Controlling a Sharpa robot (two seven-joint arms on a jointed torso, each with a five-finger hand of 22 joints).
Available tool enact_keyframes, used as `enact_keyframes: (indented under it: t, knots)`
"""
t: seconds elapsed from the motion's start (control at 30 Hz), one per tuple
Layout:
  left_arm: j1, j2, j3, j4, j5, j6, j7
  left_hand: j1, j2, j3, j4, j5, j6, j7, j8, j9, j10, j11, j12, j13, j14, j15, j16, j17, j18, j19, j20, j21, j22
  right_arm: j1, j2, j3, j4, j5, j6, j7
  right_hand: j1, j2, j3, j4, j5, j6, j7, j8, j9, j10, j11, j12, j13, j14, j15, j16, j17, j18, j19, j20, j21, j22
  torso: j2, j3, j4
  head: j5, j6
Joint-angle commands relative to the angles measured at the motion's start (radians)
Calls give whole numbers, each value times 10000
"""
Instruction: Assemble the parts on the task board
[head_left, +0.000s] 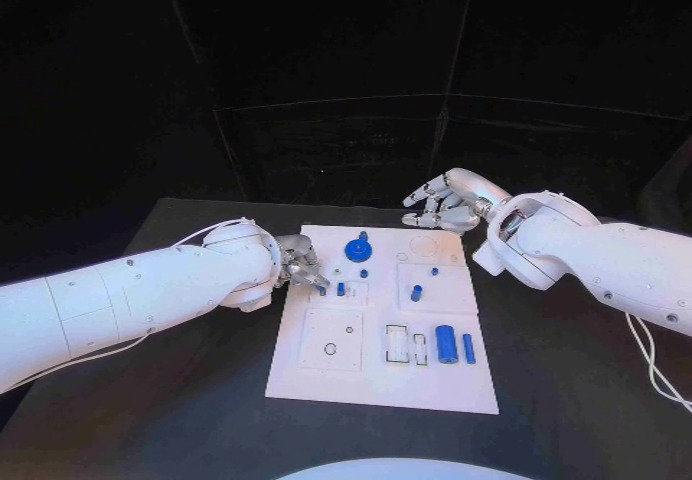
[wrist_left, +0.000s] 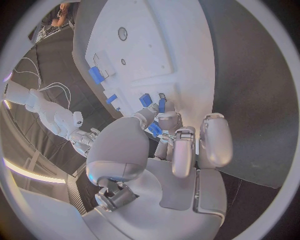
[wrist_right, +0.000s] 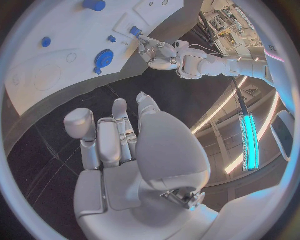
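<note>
The white task board lies in the middle of the black table. On it are a blue gear-like knob, a blue peg, a blue cylinder and a thin blue bar. My left hand is at the board's left edge. Its thumb and a finger pinch a small blue part just above a square recess beside which another small blue part stands. My right hand hovers beyond the board's far edge, fingers loosely apart and holding nothing. The right wrist view shows the knob.
Bare black table surrounds the board on all sides. A round hole and rectangular slots mark the board's near half. White cables hang from my right arm near the table's right side.
</note>
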Motion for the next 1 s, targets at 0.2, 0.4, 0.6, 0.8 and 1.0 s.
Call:
enact_keyframes:
  t: [0.2,0.4,0.6,0.8,1.0]
  knots:
    - [-4,22,0,1,-38,251,-20,9,92,778,-747,31,-2,-76,33,12,47,8,58,1,1056,-51,32,2634,14,80,3,35,-2,14,14,5,7,24,57,96,3,81,-35,16,2,-62,8,39,-11,-89,5,-39,-10,138,-53,-62,-15,59,-65,-17,-69,-15,-9,0,1,-7,-15]
    - [-4,19,-1,5,-38,375,-58,-10,77,802,-745,31,0,-79,40,13,54,6,64,5,1056,-50,32,2634,12,85,3,41,7,14,17,5,4,24,60,97,3,81,-35,16,2,-62,8,39,-11,-89,5,-39,-10,138,-53,-62,-15,59,-65,-17,-69,-15,-9,0,7,-10,-28]
    - [-4,21,-1,-2,-38,553,-104,-10,77,802,-745,31,0,-79,40,13,54,6,64,5,1056,-50,32,2634,12,85,3,41,7,14,23,5,-2,24,63,100,3,81,-35,16,2,-62,8,39,-11,-89,5,-39,-10,138,-53,-62,-15,59,-65,-17,-69,-15,-6,-2,4,-5,-36]
    - [-4,37,-2,10,-38,720,-114,-16,58,827,-755,32,-1,-83,44,14,55,4,60,0,1056,-50,32,2634,13,81,3,35,1,14,26,5,-7,24,70,102,3,81,-35,16,2,-62,8,39,-11,-89,5,-39,-10,138,-53,-62,-15,59,-65,-17,-69,-15,-3,-2,3,-13,-50]
    - [-4,80,-4,-35,-37,771,-120,-19,45,845,-762,33,-3,-85,47,14,54,3,56,-5,1056,-50,32,2634,13,80,3,33,0,14,25,5,-8,24,71,102,3,81,-35,16,2,-62,8,39,-11,-89,5,-39,-10,138,-53,-62,-15,59,-65,-17,-69,-15,-11,1,9,-13,-55]
